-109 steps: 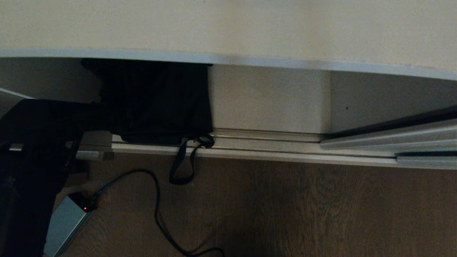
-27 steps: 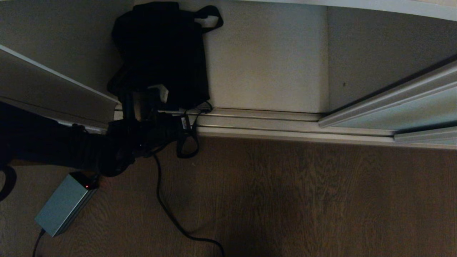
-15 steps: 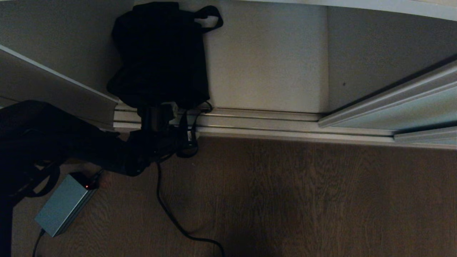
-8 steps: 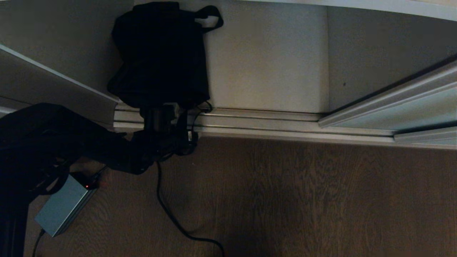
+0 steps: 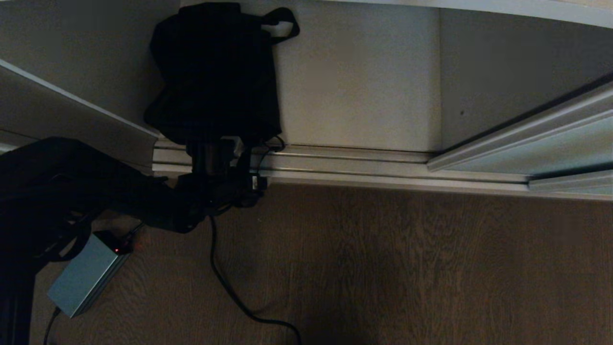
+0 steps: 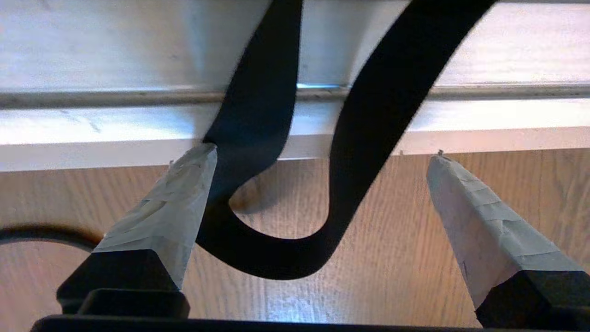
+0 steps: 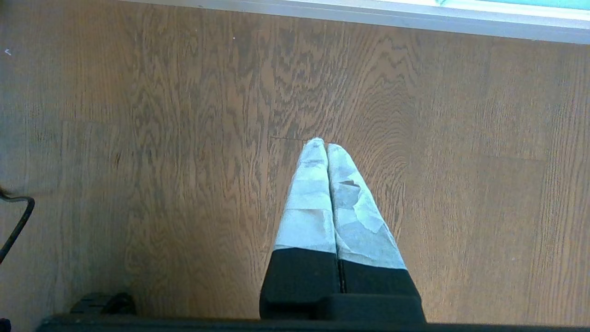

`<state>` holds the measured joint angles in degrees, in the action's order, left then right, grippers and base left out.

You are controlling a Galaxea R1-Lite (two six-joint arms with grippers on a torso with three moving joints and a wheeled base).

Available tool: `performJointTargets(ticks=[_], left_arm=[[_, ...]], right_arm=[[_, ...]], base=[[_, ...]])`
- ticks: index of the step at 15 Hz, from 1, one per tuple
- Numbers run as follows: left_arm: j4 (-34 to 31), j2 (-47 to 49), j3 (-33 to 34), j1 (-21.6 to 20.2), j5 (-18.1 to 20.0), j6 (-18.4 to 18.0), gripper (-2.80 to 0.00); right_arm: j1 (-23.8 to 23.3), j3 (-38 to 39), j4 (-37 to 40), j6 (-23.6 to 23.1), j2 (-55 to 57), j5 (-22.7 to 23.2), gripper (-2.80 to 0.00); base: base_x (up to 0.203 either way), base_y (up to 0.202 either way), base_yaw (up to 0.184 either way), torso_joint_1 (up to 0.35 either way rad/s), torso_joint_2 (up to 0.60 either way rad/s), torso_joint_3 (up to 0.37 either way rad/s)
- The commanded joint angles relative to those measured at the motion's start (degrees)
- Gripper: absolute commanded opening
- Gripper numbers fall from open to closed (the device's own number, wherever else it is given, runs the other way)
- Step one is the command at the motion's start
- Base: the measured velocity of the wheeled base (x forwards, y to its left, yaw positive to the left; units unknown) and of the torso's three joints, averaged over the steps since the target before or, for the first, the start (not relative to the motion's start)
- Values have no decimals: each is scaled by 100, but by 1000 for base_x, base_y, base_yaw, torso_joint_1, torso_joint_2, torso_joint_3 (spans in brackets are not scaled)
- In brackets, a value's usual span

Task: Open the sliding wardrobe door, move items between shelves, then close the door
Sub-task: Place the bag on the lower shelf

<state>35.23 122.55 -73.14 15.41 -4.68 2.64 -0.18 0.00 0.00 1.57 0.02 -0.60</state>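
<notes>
Wood-grain floor (image 6: 392, 276) under left end effector (image 6: 318, 159), taped fingers wide around floppy black bag strap (image 6: 368, 138)

Dim room, brown wood-grain floor (image 5: 383, 268), grooved metal floor track (image 5: 364, 165), grey power adapter (image 5: 84, 280), black cable (image 5: 225, 292)

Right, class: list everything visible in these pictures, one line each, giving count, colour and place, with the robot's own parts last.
Bag: one, black, lying on the wardrobe's bottom shelf, left part.
Bag strap: one loop, black, hanging over the track onto the floor.
Shelf: one, white, wardrobe bottom.
Floor track: one, silvery, along the wardrobe front.
Sliding door: one, pale blue-green, at right.
Box: one, grey, on the floor at left.
Cable: one, black, on the wooden floor.
Left pincer: open, astride the strap.
Right pincer: shut, above bare floor.
</notes>
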Motion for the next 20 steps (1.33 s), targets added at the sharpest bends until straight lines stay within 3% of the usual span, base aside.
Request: performJointTargets(ticks=[1,5,6,18,20], left_arm=[[4,143,-7,43,2,26,0],[72,225,-87,68,-24,42,0],[63,250,-123,68,-24,89,-280],[81,278,-156,147,-24,448,-280],[313,221,-190,147,-32,622,-280]], right_arm=[[1,5,0,1,-20,-2,-280],[1,0,0,1,-20,-2,-280],[1,4,0,1,-20,-2,-280],[1,9,0,1,-20,-2,-280],[1,7,0,1,-20,-2,-280]], base=[[0,0,0,0,0,0],[0,0,0,0,0,0],[0,0,0,0,0,0],[0,0,0,0,0,0],[0,0,0,0,0,0]])
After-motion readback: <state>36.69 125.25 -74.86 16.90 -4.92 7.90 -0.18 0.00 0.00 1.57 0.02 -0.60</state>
